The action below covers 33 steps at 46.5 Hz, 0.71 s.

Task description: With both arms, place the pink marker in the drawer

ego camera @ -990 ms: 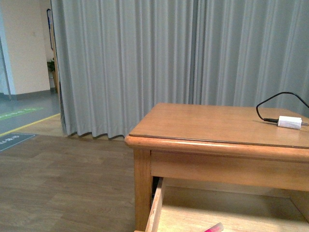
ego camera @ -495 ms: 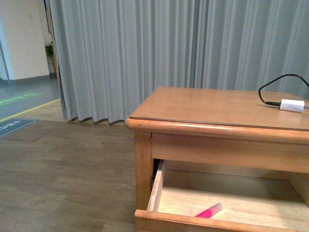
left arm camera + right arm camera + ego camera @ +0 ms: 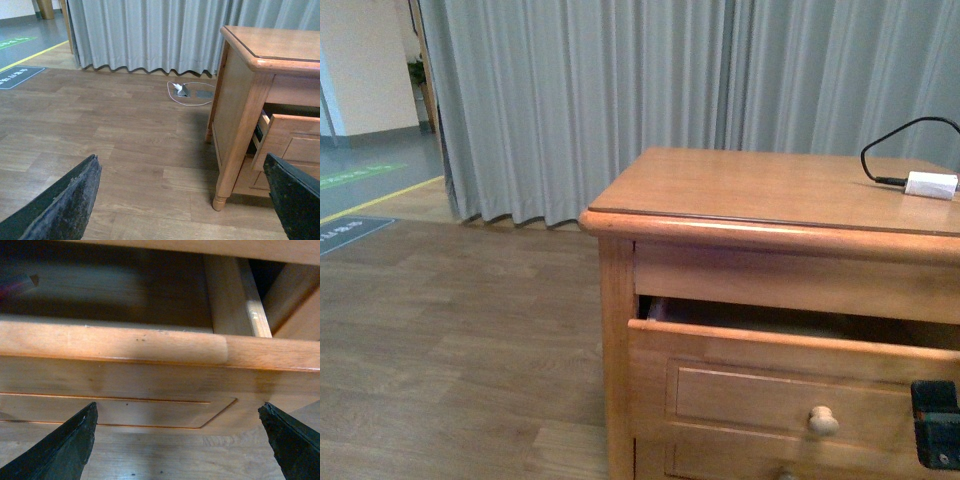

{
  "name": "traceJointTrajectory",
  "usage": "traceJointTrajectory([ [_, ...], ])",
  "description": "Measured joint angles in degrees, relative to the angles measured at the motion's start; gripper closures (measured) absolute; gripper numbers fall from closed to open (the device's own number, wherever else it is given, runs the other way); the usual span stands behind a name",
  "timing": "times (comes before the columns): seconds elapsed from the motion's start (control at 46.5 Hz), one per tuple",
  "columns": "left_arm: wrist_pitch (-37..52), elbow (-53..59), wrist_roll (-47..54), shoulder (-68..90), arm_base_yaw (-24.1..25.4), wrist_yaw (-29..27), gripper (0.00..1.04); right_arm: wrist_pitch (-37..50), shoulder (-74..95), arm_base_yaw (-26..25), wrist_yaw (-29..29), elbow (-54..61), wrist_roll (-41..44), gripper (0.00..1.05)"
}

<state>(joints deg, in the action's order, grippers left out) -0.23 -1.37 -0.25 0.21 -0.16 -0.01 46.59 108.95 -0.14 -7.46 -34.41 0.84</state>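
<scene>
The drawer [image 3: 750, 385] of the wooden table stands partly open, with a round knob [image 3: 823, 420] on its panelled front. The pink marker is hidden in the front view. In the right wrist view a blurred pinkish end [image 3: 17, 284] lies in the drawer's dark inside. My right gripper [image 3: 177, 450] is open and empty, close against the drawer front [image 3: 150, 380]. A black part of my right arm [image 3: 935, 425] shows at the drawer's right. My left gripper [image 3: 180, 210] is open and empty over the floor, left of the table leg [image 3: 235, 145]; the drawer's side [image 3: 285, 145] shows there.
A white plug block [image 3: 930, 184] with a black cable lies on the tabletop [image 3: 770, 190] at the back right. Grey curtains [image 3: 570, 100] hang behind. Wooden floor [image 3: 450, 340] spreads to the left. A floor socket with a white cable [image 3: 182, 90] sits by the curtain.
The front view has tilted down. The marker, seen lying in the open drawer before, is now hidden behind the drawer front. A black arm part has come in at lower right.
</scene>
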Motion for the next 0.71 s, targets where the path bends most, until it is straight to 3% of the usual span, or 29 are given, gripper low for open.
traceJointTrajectory([
  [0.366,0.0,0.0,0.0,0.0,0.0,0.0,0.06,2.0,8.2,1.3,-1.3,-10.2,-1.3,0.08],
  [0.71,0.0,0.0,0.0,0.0,0.0,0.0,0.06,3.0,9.4,3.0,-2.0,-10.6,-2.7,0.08],
])
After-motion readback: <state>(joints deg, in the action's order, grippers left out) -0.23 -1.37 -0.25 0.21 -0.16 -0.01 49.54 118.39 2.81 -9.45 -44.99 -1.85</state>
